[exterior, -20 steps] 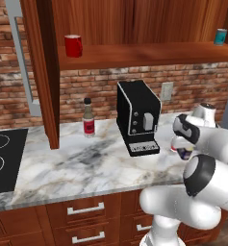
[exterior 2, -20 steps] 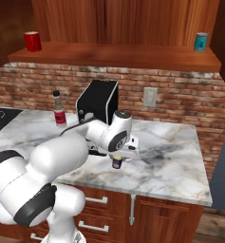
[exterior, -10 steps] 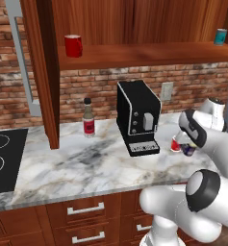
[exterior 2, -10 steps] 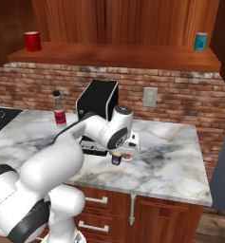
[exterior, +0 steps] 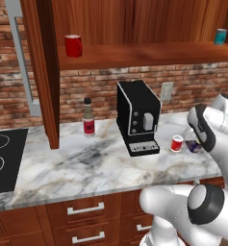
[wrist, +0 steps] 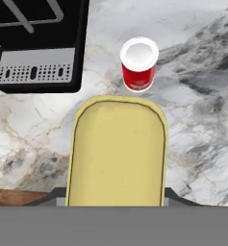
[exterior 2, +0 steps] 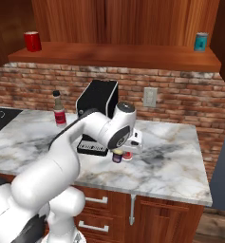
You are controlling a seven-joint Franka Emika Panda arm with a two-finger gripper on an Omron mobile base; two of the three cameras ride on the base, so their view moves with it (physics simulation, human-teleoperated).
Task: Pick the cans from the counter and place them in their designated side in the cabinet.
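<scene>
Lifting blue can [wrist: 116, 151] in pincer [exterior 2: 117, 155], higher than before, red can [wrist: 139, 64] unmoved

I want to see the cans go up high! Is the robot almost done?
Not yet. No counter can sits on the cabinet shelf so far. The jaws are shut on the blue can, low over the counter. The red can waits beside it. Both need putting away.

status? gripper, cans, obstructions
Gripper shut on the dark blue can, just above the counter. Red can on the counter beside it, near the coffee machine. Shelf above: red mug, teal can.
</scene>
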